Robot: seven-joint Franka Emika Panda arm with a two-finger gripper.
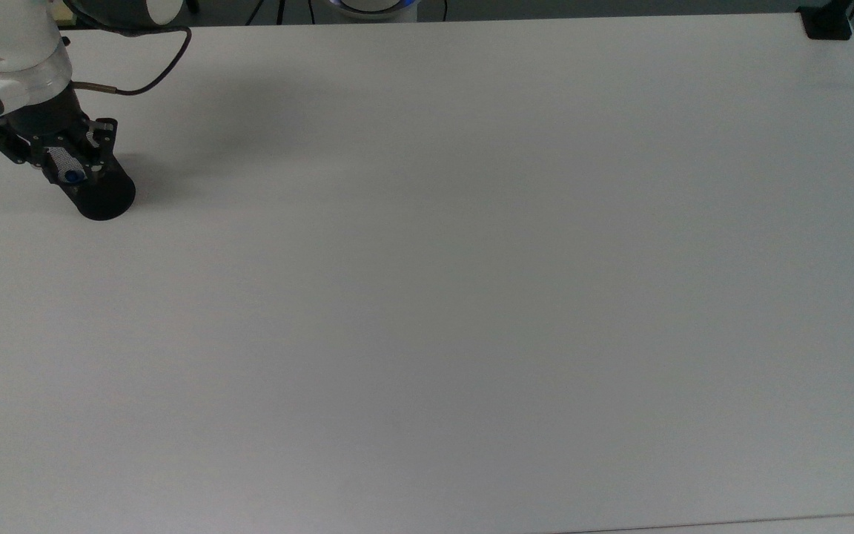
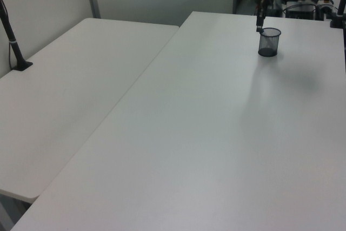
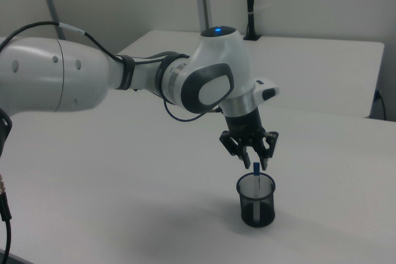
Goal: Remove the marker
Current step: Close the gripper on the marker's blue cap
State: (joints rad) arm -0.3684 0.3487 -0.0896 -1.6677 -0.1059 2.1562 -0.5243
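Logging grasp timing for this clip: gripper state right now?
Gripper: about half open, closing around the marker's blue cap, just above the black mesh cup; the marker's lower end sits inside the cup.

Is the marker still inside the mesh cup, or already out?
Inside. In the right view the marker stands in the black mesh cup, blue tip above the rim, just under the gripper.

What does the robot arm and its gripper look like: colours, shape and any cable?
The arm has glossy white rounded shells with grey joint covers and a small blue light on top. Its gripper is black, with two thin fingers. A thin black cable runs along it.
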